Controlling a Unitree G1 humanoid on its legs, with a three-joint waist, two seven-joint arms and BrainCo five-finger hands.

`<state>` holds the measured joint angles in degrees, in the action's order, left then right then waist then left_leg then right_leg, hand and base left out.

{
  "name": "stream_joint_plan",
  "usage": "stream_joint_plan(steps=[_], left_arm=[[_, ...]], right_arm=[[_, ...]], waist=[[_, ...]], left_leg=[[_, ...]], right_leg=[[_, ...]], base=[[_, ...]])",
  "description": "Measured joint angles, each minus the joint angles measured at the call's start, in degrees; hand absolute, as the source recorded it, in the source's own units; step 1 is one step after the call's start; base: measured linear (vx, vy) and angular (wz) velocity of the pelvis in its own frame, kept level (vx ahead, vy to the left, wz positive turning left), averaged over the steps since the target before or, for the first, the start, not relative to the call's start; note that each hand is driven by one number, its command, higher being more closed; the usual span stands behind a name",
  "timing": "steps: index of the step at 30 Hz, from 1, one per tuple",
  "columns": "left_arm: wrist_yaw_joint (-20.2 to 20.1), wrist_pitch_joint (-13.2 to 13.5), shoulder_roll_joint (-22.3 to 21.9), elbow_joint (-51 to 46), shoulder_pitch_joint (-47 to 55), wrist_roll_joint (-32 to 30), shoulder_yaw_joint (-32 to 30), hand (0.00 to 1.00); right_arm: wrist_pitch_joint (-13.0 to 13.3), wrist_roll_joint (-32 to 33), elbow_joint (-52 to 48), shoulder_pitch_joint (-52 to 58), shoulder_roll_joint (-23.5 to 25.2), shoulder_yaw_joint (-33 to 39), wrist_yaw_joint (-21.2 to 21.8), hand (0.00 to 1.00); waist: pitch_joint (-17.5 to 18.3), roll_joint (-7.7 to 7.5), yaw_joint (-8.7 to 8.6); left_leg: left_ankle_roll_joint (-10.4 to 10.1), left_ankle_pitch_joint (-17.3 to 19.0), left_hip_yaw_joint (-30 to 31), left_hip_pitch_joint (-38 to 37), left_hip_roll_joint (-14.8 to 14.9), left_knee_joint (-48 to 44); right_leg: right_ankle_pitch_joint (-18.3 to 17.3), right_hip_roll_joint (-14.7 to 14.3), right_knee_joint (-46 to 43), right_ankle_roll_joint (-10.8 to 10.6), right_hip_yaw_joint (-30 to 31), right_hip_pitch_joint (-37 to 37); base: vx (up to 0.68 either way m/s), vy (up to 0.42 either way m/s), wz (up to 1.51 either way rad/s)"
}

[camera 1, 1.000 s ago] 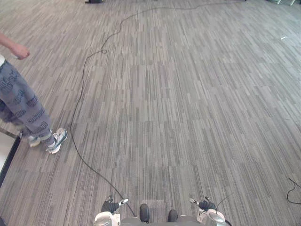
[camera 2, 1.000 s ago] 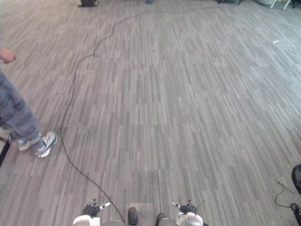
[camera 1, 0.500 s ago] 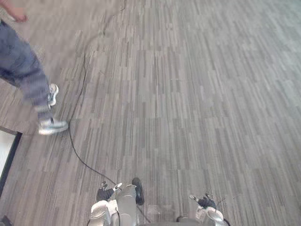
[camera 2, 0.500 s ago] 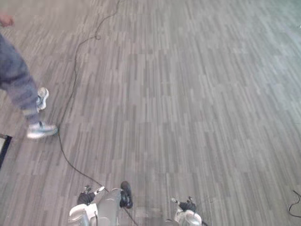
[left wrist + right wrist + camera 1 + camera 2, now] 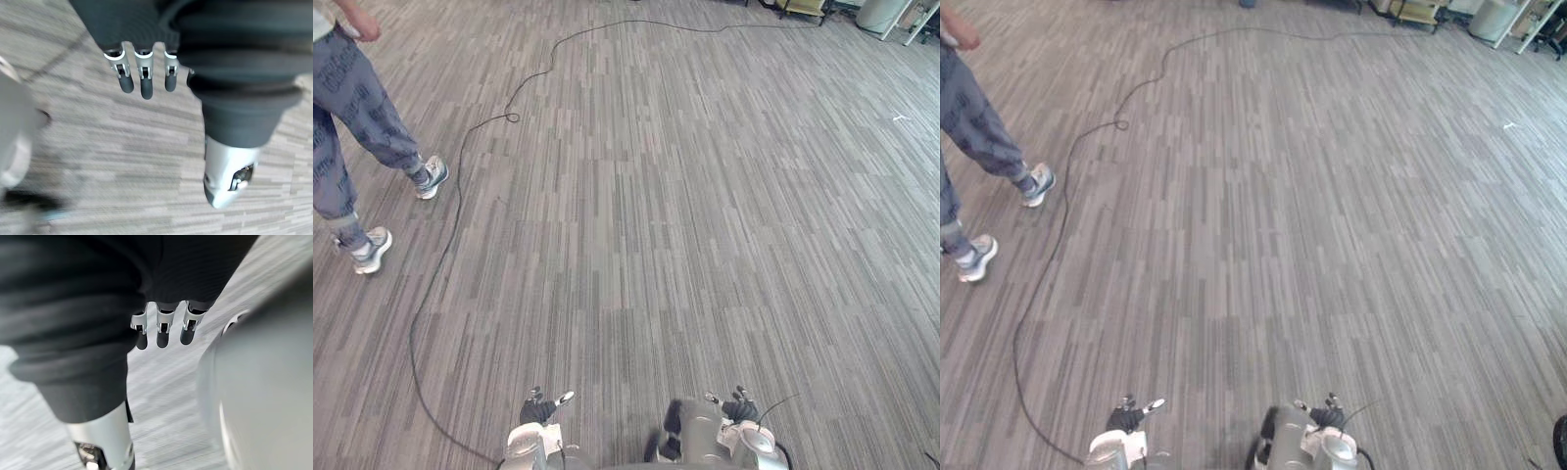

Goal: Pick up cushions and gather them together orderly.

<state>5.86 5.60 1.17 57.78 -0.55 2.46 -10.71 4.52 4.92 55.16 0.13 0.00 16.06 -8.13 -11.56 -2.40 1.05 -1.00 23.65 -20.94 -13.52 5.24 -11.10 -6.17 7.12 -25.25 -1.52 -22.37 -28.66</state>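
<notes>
My left hand (image 5: 141, 73) hangs over the grey striped carpet (image 5: 122, 147) with its fingers straight and nothing in them; its thumb (image 5: 227, 176) stands apart. My right hand (image 5: 164, 328) hangs the same way, fingers relaxed and empty, with its thumb (image 5: 102, 440) off to one side. In the left eye view both hands sit low at the near edge, the left hand (image 5: 540, 409) and the right hand (image 5: 736, 406) on either side of me.
A person (image 5: 352, 108) in patterned grey trousers and white trainers walks at the far left. A cart (image 5: 803, 8) and a pale bin (image 5: 881, 12) stand at the far right. A small white scrap (image 5: 899, 118) lies on the carpet.
The camera has swung, so the whole floor has shifted in view. The person has stepped along the left side, and their feet now stand apart. Both hands still hang low and empty.
</notes>
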Motion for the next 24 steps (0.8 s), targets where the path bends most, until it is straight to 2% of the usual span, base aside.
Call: stream_joint_plan(steps=[1,2,3,4,5,6,7,8,9,10,11,13,14,15,16,17,18,19,20,21,22,23,24], left_arm=[[-0.1,0.1,0.2,0.8,0.3,-0.1,0.5,0.00],[-0.3,0.0,-1.0,2.0,0.2,-0.4,-0.3,0.00],[-0.6,0.0,-1.6,2.1,-0.3,-1.0,-1.3,0.00],[-0.6,0.0,-2.1,2.0,-0.3,-1.3,-1.4,0.00],[-0.6,0.1,-2.9,1.9,0.1,-1.4,-1.9,0.00],[-0.7,0.0,-3.2,1.4,0.4,-1.4,-2.3,0.00],[-0.9,0.1,-3.4,0.9,0.5,-1.4,-2.7,0.00],[-1.1,0.1,-3.8,-1.2,0.7,-1.3,-4.3,0.00],[-1.1,0.2,-3.6,-2.0,0.8,-1.3,-4.7,0.00],[-1.1,0.2,-3.5,-2.5,0.8,-1.3,-4.8,0.00],[-1.1,0.2,-3.0,-3.4,0.8,-1.2,-4.8,0.00],[-1.1,0.4,-2.5,-5.5,0.9,-1.1,-4.8,0.00],[-1.1,0.4,-2.4,-5.6,0.9,-1.1,-4.8,0.00],[-1.1,0.6,-2.2,-6.1,1.1,-1.0,-5.3,0.00],[-1.1,0.9,-2.2,-6.3,1.3,-0.8,-5.6,0.00],[-0.9,1.4,-2.3,-6.5,1.9,-0.5,-5.7,0.00],[-0.9,1.4,-2.2,-6.3,2.2,-0.3,-5.6,0.00],[-0.8,1.4,-1.0,-5.8,2.7,0.6,-5.7,0.00],[-0.8,1.4,-0.7,-5.7,2.5,0.5,-5.6,0.00],[-0.8,1.4,-0.3,-5.7,2.5,0.7,-5.7,0.00],[-0.8,1.4,0.0,-5.5,2.5,0.8,-5.6,0.00],[-0.8,1.2,0.7,-5.0,2.5,1.1,-5.2,0.00],[-0.8,1.0,1.3,-3.9,2.5,1.1,-4.0,0.00]], right_arm=[[0.0,-0.3,0.5,-0.1,-0.2,1.2,0.0,0.00],[-0.1,-0.6,0.5,-1.1,-1.3,2.0,0.2,0.00],[-0.1,-1.0,0.7,-1.8,-1.5,2.4,0.3,0.00],[0.0,-1.1,0.7,-2.0,-1.5,3.9,0.5,0.00],[-0.1,-1.3,0.5,-1.9,-1.4,4.9,0.5,0.00],[-0.4,-1.5,0.3,-1.2,-1.0,4.0,0.5,0.00],[-0.6,-1.7,0.1,-1.2,-1.1,3.7,0.5,0.00],[-0.9,-1.7,0.0,-1.4,-0.6,3.2,0.4,0.00],[-1.0,-1.6,0.0,-1.3,0.0,3.1,0.3,0.00],[-1.0,-1.5,0.0,-1.2,0.3,2.9,0.3,0.00],[-1.2,-1.5,-0.1,-1.0,1.0,2.5,0.3,0.00],[-1.2,-0.7,-0.1,-0.3,1.7,0.9,0.2,0.00],[-1.2,-0.3,-0.1,-0.4,1.8,0.7,0.2,0.00],[-1.2,-0.3,0.0,-0.5,2.2,0.7,0.0,0.00],[-1.2,-0.3,0.0,-0.6,2.4,0.7,-0.3,0.00],[-1.0,-0.3,0.4,-0.5,2.5,0.5,-0.7,0.00],[-1.0,-0.3,0.8,-0.4,2.1,-0.2,-0.9,0.00],[-1.1,-0.3,2.2,0.0,3.3,-1.3,-0.8,0.00],[-1.2,-0.4,2.2,-0.1,3.6,-2.3,-0.6,0.00],[-1.2,-0.4,2.1,0.0,3.6,-2.4,-0.5,0.00],[-1.1,-0.4,2.0,0.1,3.6,-2.2,-0.6,0.00],[-0.9,-0.5,1.8,0.1,3.7,-2.2,-0.5,0.00],[-0.5,-0.5,1.8,0.0,3.7,-2.9,-0.3,0.00]], waist=[[-0.3,0.06,-1.00],[-0.5,2.91,-0.67],[-1.1,3.75,-0.41],[-1.2,4.10,-0.56],[-1.2,4.80,-0.80],[-1.3,5.45,-1.30],[-1.3,5.70,-1.12],[-1.7,6.37,-0.16],[-1.8,6.04,0.36],[-1.9,5.72,0.56],[-2.0,4.65,0.92],[-2.1,3.35,2.17],[-2.0,3.28,2.37],[-2.0,3.15,2.67],[-2.0,2.72,2.80],[-1.7,2.47,3.45],[-1.3,2.26,4.06],[0.1,0.44,4.29],[0.6,-0.45,4.16],[1.0,-1.21,4.99],[1.3,-1.85,4.99],[1.4,-2.67,5.04],[1.1,-2.64,4.99]], left_leg=[[-0.1,0.0,3.3,-3.1,-0.5,1.2],[-2.4,-1.4,5.6,-4.7,1.9,0.2],[-5.1,-4.0,7.2,-4.3,2.4,-1.5],[-5.5,-6.5,8.6,-4.7,2.2,-2.7],[-4.5,-12.5,10.7,-4.0,2.7,-8.2],[-4.5,-19.8,12.6,1.1,4.7,-21.6],[-5.4,-22.8,13.0,3.3,5.6,-27.0],[-5.4,-17.6,10.9,13.1,11.2,-47.2],[-4.7,-15.0,9.8,15.9,12.2,-50.2],[-4.6,-13.7,9.2,17.4,12.5,-51.0],[-3.6,-11.2,7.6,20.7,12.5,-50.8],[-1.6,-6.8,3.7,29.0,12.8,-43.3],[-1.3,-6.6,3.5,30.7,12.6,-40.4],[-1.2,-6.9,4.4,33.8,10.3,-31.0],[-1.9,-8.1,5.0,35.3,8.8,-24.4],[-4.3,-14.6,7.8,36.4,6.6,-14.9],[-5.1,-18.3,8.6,36.3,5.8,-13.9],[-2.8,-17.3,7.5,35.5,3.8,-15.2],[-1.9,-14.2,6.6,35.5,3.9,-17.5],[-0.3,-12.7,5.3,34.4,4.1,-19.3],[0.3,-11.5,4.3,33.5,4.0,-20.2],[1.0,-9.0,2.3,30.2,3.9,-20.7],[1.4,-7.0,0.0,25.2,3.8,-19.6]], right_leg=[[9.3,-2.5,7.5,3.9,3.4,0.5],[9.7,-4.0,4.3,7.3,3.9,1.3],[6.8,-3.5,0.8,7.1,3.9,1.0],[5.2,-3.0,-2.0,7.0,3.6,1.0],[1.9,-2.6,-4.8,6.6,2.5,3.1],[-1.9,-3.0,-3.1,6.4,1.7,8.1],[-2.9,-3.5,-2.0,6.2,1.7,9.6],[-4.9,-6.6,1.7,6.9,2.5,16.1],[-5.3,-7.2,3.2,6.8,2.8,18.6],[-5.7,-7.3,4.2,6.6,3.0,20.4],[-7.0,-7.4,6.9,6.1,4.1,24.0],[-8.2,-6.9,12.8,4.6,6.4,31.1],[-8.5,-6.7,13.7,4.2,7.0,32.2],[-9.4,-4.9,14.7,2.8,8.1,34.8],[-10.8,-3.5,14.7,1.4,9.3,35.9],[-12.8,-1.7,14.8,-1.0,11.4,37.3],[-13.4,-1.2,14.9,-1.5,13.1,38.0],[-13.0,1.1,15.3,-0.3,17.0,38.9],[-10.0,1.3,12.9,0.3,19.4,37.5],[-8.7,2.1,9.3,-0.9,20.8,36.3],[-8.1,2.7,7.0,-1.8,21.4,35.8],[-5.9,4.0,-2.1,-4.8,23.2,33.3],[-1.6,4.6,-17.4,-9.5,24.6,27.6]], base=[[0.71,-0.137,0.42],[0.71,-0.134,0.39],[0.70,-0.142,0.11],[0.69,-0.183,0.20],[0.82,-0.229,0.32],[0.69,-0.172,0.30],[0.79,-0.094,0.02],[0.64,-0.021,-0.24],[0.61,0.001,-0.27],[0.35,0.011,-0.10],[0.45,0.014,-0.13],[0.66,0.093,-0.35],[0.69,0.219,-0.47],[0.50,0.212,-0.43],[0.61,0.319,-0.72],[0.45,0.278,-0.79],[0.73,0.429,-0.87],[0.74,0.410,-0.63],[0.76,0.409,-0.60],[0.48,0.264,-0.43],[0.48,0.251,-0.55],[0.58,0.262,-0.75],[0.56,0.219,-0.82]])
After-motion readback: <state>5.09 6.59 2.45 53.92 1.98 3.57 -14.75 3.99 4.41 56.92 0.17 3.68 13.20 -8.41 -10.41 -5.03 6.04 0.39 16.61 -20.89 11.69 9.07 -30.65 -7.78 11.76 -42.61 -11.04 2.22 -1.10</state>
